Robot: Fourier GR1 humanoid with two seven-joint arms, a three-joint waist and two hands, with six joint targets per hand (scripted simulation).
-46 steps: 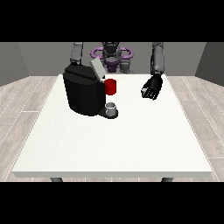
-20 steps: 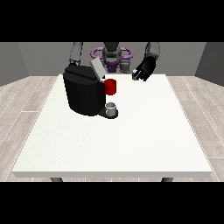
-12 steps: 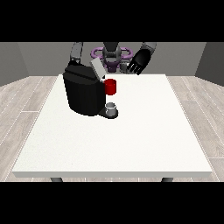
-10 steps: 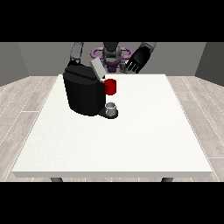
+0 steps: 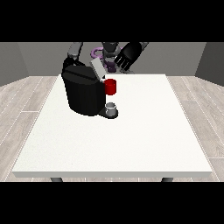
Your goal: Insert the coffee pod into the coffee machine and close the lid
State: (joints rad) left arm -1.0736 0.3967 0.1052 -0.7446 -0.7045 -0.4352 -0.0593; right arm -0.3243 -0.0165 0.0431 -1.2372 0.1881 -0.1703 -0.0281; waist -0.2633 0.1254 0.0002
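The black coffee machine (image 5: 83, 92) stands on the table's far left part, its grey lid (image 5: 97, 69) tilted up and open. A red thing at the machine (image 5: 110, 86) sits at its front. Below that, a small grey thing (image 5: 112, 107) rests on the machine's base. The hand at the view's right (image 5: 127, 56) hangs in the air just right of and above the lid, holding the coffee pod. The hand at the view's left (image 5: 68, 60) is mostly hidden behind the machine's top.
The white table (image 5: 131, 140) spreads wide in front of and to the right of the machine. The robot's torso (image 5: 109, 51) stands behind the far edge. Wooden floor surrounds the table.
The hand at the view's right has risen from above the table's right side and swung left, ending close to the raised lid. The machine and the grey thing have not moved.
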